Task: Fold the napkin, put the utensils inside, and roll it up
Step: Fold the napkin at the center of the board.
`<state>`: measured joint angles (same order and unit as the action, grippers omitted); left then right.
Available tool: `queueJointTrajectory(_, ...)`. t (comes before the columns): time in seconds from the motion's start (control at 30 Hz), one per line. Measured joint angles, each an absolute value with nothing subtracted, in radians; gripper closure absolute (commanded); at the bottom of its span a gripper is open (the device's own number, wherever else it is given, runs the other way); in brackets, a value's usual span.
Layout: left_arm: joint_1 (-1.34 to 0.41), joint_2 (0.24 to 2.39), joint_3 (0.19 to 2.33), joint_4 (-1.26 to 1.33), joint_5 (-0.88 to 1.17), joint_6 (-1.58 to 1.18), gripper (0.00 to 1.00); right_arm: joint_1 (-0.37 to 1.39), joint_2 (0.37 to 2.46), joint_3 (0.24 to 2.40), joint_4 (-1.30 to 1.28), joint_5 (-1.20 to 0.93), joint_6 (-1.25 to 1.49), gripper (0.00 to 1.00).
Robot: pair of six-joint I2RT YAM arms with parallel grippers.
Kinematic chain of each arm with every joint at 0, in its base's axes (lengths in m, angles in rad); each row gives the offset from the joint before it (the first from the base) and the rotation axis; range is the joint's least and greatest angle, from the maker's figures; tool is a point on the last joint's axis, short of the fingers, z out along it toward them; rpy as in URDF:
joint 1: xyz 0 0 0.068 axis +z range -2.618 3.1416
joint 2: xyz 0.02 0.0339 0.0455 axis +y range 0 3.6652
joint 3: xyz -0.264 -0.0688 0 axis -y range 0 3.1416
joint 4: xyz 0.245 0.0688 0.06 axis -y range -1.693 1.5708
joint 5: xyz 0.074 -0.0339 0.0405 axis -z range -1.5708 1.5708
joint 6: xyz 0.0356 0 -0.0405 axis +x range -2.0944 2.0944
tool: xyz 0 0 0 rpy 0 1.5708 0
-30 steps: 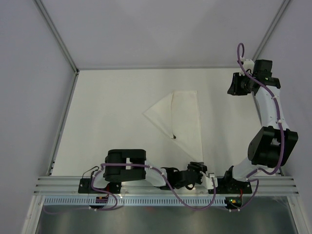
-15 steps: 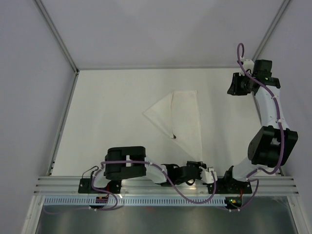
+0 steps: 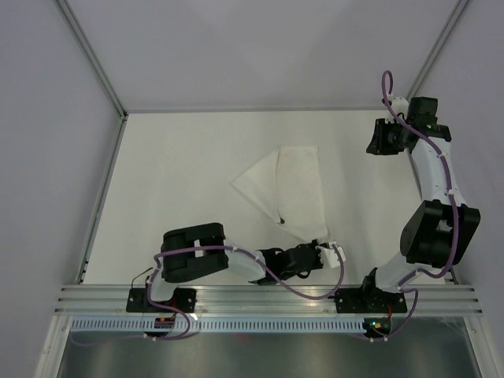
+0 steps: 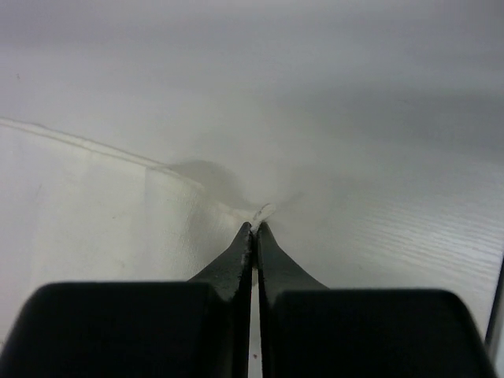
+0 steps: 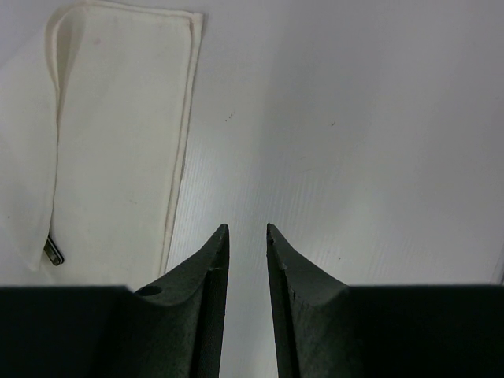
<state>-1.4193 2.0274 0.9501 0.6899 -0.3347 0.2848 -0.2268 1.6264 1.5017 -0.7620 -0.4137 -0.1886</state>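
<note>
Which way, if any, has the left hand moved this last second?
Yes. The left hand moved away from the base rail, onto the napkin's near corner.

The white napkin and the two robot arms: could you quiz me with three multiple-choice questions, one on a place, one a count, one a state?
1. Where is the left end effector? A) at the thin white cloth napkin's near corner B) by the far wall C) beside the right arm
2. How many dark metal utensil ends show at the napkin's fold? A) none B) one C) three
3. The right end effector is: A) holding the napkin B) shut, empty C) open, empty
Answers: 1A, its tips pinch that corner; 2B, one dark end peeps out; 3C, its tips stand apart over the bare white table.
</note>
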Motion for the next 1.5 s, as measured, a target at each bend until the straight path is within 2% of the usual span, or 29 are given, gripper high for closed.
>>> queueJointTrajectory(0.3, -1.264, 1.855, 0.925, 0.698, -0.228, 0.068, 0.98, -0.227, 1.635, 1.502, -0.765, -0.414, -0.189, 0.68)
queueJointTrajectory(0.7, -1.047, 1.814, 0.779, 0.726, -0.174, -0.200, 0.98, -0.227, 1.642, 1.528, -0.781, -0.421, -0.191, 0.68)
queueJointTrajectory(1.5, -0.798, 1.673, 0.700, 0.757, -0.145, -0.369, 0.98, -0.227, 1.671, 1.542, -0.794, -0.441, -0.191, 0.68)
